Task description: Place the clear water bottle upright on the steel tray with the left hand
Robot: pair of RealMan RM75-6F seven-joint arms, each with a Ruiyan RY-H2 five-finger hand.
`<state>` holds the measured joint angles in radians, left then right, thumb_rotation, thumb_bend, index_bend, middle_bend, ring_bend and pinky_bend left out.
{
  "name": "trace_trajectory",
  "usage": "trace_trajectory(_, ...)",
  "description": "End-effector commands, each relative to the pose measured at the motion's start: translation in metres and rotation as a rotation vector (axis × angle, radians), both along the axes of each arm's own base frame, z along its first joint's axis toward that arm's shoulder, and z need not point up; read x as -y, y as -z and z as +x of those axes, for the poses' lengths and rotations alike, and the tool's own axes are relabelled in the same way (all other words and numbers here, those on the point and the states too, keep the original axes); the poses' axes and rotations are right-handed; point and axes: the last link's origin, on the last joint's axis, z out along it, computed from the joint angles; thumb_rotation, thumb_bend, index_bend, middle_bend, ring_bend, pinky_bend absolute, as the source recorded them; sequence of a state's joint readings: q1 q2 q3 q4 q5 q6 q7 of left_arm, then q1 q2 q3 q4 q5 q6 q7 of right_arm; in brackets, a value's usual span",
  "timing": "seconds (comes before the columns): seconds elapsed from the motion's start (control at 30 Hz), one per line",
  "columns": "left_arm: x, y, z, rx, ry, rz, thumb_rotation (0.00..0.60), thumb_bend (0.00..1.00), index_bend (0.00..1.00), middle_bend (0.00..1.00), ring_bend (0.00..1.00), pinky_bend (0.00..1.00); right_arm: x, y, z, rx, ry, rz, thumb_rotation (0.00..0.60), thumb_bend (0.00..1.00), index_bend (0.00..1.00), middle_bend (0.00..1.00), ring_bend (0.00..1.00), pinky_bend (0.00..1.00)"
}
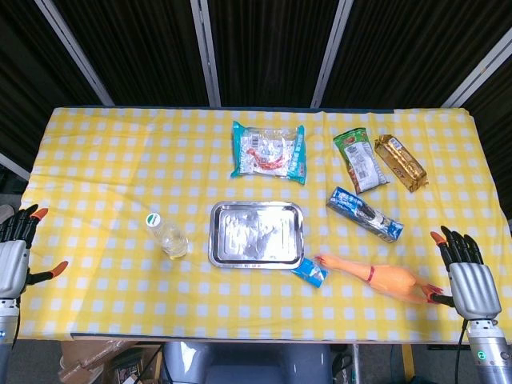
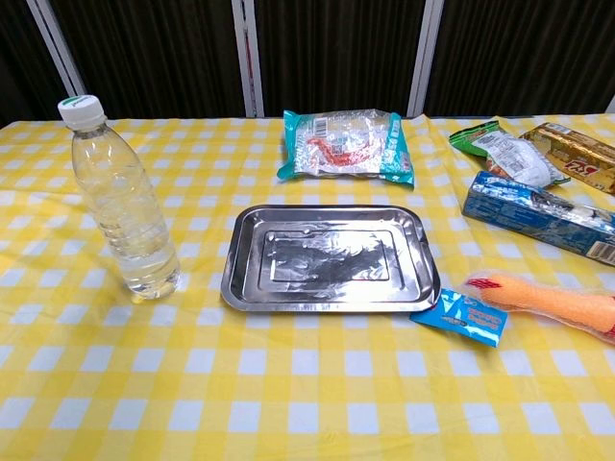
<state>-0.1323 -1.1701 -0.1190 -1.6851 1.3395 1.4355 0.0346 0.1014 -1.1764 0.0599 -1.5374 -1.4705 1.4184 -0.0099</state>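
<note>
Left hand [image 1: 14, 256] waits empty, fingers spread, off the counter's left edge; a clumsy sideways reach could topple the tall upright water bottle [image 2: 123, 206] beside the steel tray [image 2: 329, 293]

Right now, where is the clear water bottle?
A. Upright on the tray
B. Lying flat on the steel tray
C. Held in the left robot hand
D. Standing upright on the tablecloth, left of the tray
D: the clear water bottle stands upright on the tablecloth, apart from the steel tray.

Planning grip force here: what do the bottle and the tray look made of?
Water bottle: thin clear plastic, ribbed walls, glossy, white cap. Steel tray: metal, likely stainless, with a shiny surface that mirrors blurred reflections and a rolled rim.
</note>
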Motion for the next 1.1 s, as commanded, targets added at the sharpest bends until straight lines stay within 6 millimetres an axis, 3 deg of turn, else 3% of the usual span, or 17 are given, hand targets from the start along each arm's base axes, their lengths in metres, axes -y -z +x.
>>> trace_trajectory(0.03, 0.000, 0.000, 0.000, 0.000, -0.001, 0.000, 0.600, 0.17, 0.10, 0.03, 0.00, 0.01, 0.000, 0.000, 0.000, 0.001, 0.000, 0.001, 0.600, 0.05, 0.11, 0.00, 0.00, 0.00)
trace_trajectory(0.9, -0.002, 0.004, 0.002, 0.016, 0.006, -0.011, 0.600, 0.17, 0.10, 0.04, 0.00, 0.01, -0.005, -0.004, 0.000, 0.005, -0.001, -0.004, 0.600, 0.05, 0.11, 0.00, 0.00, 0.00)
trace_trajectory(1.1, -0.020, 0.024, 0.018, 0.230, 0.036, -0.058, 0.600, 0.17, 0.11, 0.06, 0.00, 0.01, -0.004, -0.003, -0.001, 0.011, -0.001, 0.001, 0.600, 0.05, 0.11, 0.00, 0.00, 0.00)
